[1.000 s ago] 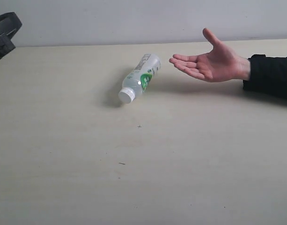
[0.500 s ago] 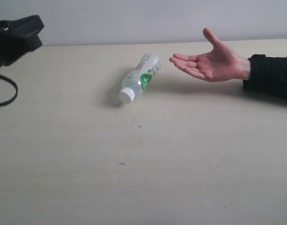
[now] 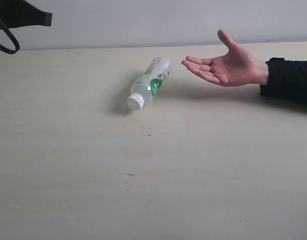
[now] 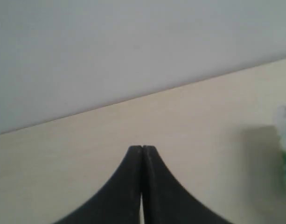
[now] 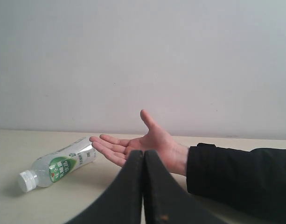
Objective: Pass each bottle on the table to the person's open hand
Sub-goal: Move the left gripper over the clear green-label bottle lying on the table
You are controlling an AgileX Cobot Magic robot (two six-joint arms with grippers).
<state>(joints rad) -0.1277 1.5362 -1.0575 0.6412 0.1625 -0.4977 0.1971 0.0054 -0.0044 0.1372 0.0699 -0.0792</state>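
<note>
One clear bottle with a white-green label and white cap lies on its side on the beige table; the right wrist view shows that bottle too, and the left wrist view catches only its blurred edge. The other bottles are out of view. The person's open hand hovers palm up just right of the bottle, and the hand shows behind my right gripper, which is shut and empty. My left gripper is shut with nothing in it; part of its arm shows at the top left.
A pale wall runs behind the table's far edge. The person's black sleeve rests along the right side. A black cable loop hangs from the left arm.
The left arm has moved sideways at the upper left of the exterior view and its cable loop has moved with it. The bottle and the hand have stayed put.
</note>
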